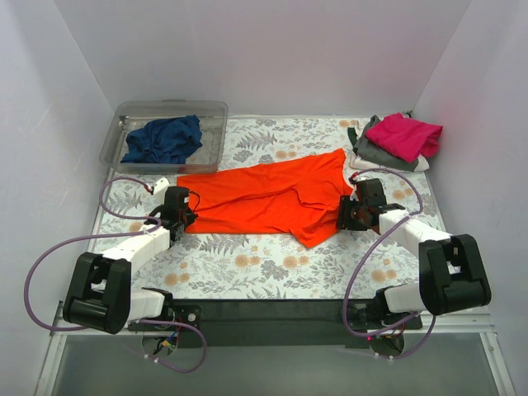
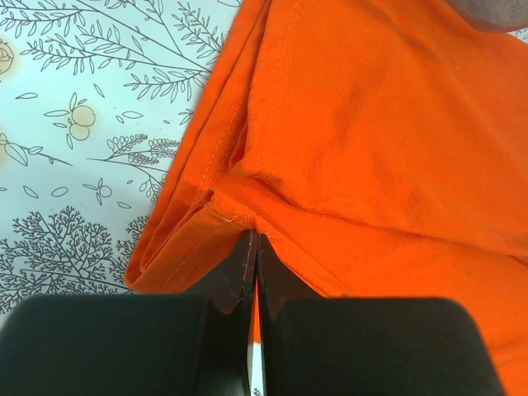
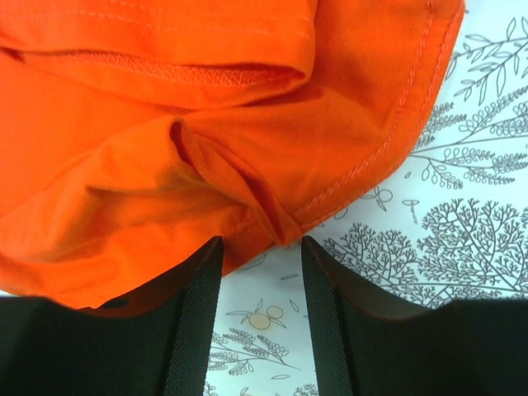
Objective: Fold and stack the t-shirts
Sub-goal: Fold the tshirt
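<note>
The left gripper (image 1: 186, 219) is pinched onto the orange t-shirt (image 1: 264, 196), the right gripper (image 1: 346, 216) closing at its other end, on a floral surface (image 1: 247, 268).

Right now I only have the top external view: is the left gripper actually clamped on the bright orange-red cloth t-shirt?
Observer: Yes. In the left wrist view the left gripper is shut, pinching the folded hem of the orange-red t-shirt.
Operator: And the right one?
Observer: The right gripper is open; the floral-patterned table shows between its two black fingers.
Operator: Any cloth in that gap?
Observer: A raised fold at the shirt's stitched edge sits right at the fingertips, but it is not clamped.
</note>
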Robot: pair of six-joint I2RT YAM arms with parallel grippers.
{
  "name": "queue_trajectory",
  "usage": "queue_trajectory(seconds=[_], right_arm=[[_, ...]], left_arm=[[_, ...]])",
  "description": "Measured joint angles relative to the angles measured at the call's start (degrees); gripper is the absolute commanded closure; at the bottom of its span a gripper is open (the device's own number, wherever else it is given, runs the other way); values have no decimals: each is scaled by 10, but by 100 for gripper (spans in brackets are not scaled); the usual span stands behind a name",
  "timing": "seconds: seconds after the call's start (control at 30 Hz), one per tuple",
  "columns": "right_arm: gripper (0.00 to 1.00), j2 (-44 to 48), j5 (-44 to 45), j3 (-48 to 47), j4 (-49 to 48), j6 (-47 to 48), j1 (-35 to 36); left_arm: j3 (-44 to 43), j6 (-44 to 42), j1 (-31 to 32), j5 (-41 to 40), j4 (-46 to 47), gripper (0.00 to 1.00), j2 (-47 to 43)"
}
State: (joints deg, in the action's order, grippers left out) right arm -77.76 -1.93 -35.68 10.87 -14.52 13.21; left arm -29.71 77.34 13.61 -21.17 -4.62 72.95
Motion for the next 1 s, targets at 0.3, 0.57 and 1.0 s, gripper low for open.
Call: queue_trajectory(seconds=[0.3, 0.57, 1.0], right_arm=[[82, -23, 1, 0, -51, -7, 0], [99, 2, -3, 11, -33, -11, 0], [99, 224, -17, 15, 92, -12, 0]], left_arm=[[0, 0, 0, 0, 0, 100, 0], [0, 0, 0, 0, 0, 100, 0], [0, 0, 0, 13, 0, 100, -2]])
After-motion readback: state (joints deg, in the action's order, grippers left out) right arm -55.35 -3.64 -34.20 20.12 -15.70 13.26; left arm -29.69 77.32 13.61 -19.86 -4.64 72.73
